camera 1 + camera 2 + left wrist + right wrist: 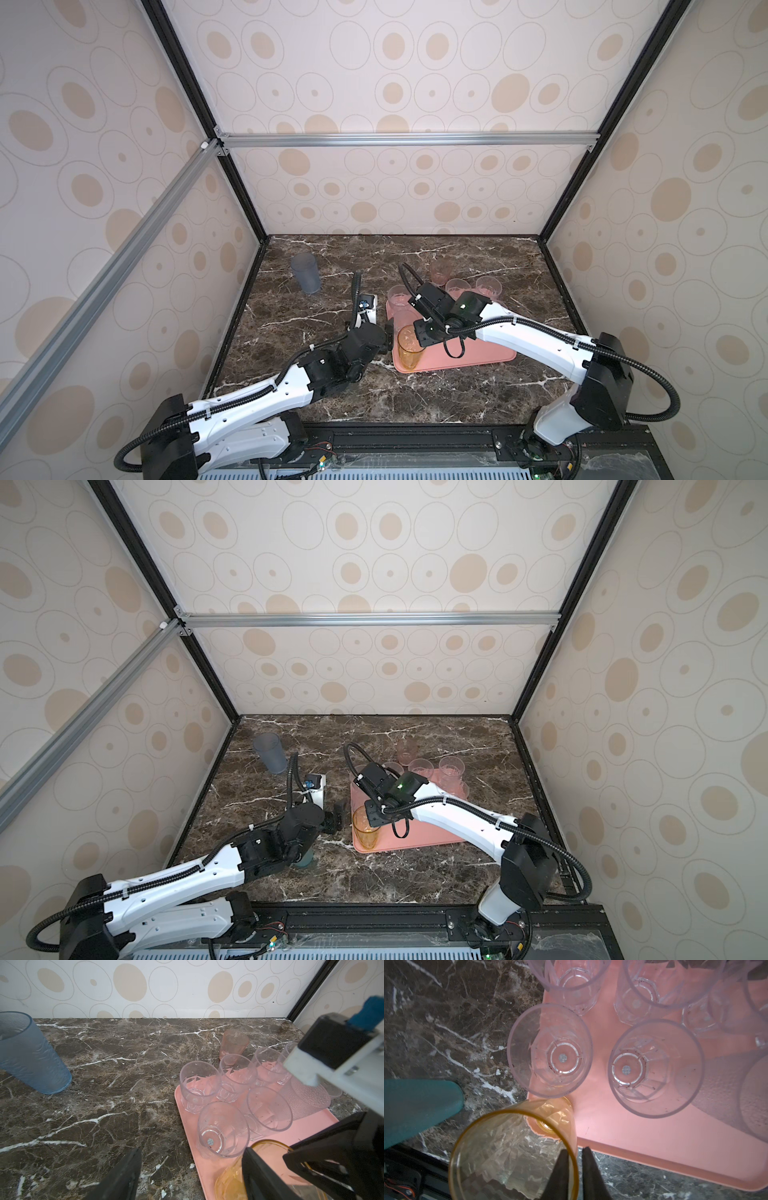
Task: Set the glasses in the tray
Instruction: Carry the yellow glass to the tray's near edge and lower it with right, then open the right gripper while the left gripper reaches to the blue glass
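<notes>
- Step in hand: setting the amber glass (409, 347) onto the tray (478, 353). The glass stands lower centre in both top views, with its base right at the tray's near-left corner.
- The right gripper (575, 1149) has 1 finger inside the rim and 1 outside, with a narrow gap between them. I cannot tell whether they pinch the wall or have let go.
- The left gripper (191, 1153) is spread wide with nothing between its fingers. It sits just left of the amber glass, beside the tray's edge.
- Already on the tray are several short clear glasses (222, 1128) and a frosted one (307, 1097), all packed toward its far end.
- At least 3 glasses are not yet on the tray:
  - the blue-grey tumbler (305, 272), left of centre on the marble table (457, 399);
  - the pink glass (440, 269), just beyond the tray's far edge;
  - a teal glass (305, 859), half hidden under the left arm.
- Next move, as I judge it: part the right fingers fully and lift straight up, clear of the rim. A sideways pull could tip the tall glass off the corner. After that, the left arm looks best placed for the teal or blue-grey glass.
</notes>
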You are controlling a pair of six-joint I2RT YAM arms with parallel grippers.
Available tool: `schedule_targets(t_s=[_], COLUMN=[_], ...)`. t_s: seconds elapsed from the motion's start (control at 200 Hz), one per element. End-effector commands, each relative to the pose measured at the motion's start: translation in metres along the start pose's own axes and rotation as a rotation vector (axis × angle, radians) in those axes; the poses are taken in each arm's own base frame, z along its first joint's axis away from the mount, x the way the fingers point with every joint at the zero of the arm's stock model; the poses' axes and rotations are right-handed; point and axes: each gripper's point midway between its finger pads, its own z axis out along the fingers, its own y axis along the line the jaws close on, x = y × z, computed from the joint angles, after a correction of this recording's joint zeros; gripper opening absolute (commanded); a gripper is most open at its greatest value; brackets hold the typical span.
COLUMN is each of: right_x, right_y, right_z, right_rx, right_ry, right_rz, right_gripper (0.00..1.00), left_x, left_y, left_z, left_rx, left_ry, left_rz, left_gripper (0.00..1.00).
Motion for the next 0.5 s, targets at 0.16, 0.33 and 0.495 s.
schedule_targets(t_s=[0.16, 0.33, 0.495], right_x=[-0.026, -0.066, -0.099], right_y=[0.010, 0.003, -0.008], right_z=[-0.040, -0.067, -0.071], right_rx=[-0.033, -0.074, -0.114], right_ry=[-0.067, -0.179, -0.255], right_rz=[-0.021, 0.010, 0.104], right_gripper=[0.39, 0.41, 0.41], left_x=[-0.023, -0.048, -0.093], left_y=[0.020, 0.040, 0.105], left_z=[-0.014, -0.005, 0.010], left_rx=[-0.063, -0.023, -0.094], left_ry=[-0.044, -0.022, -0.036], left_rz=[0.019, -0.011, -0.126], left_gripper=[0.78, 0.74, 0.64])
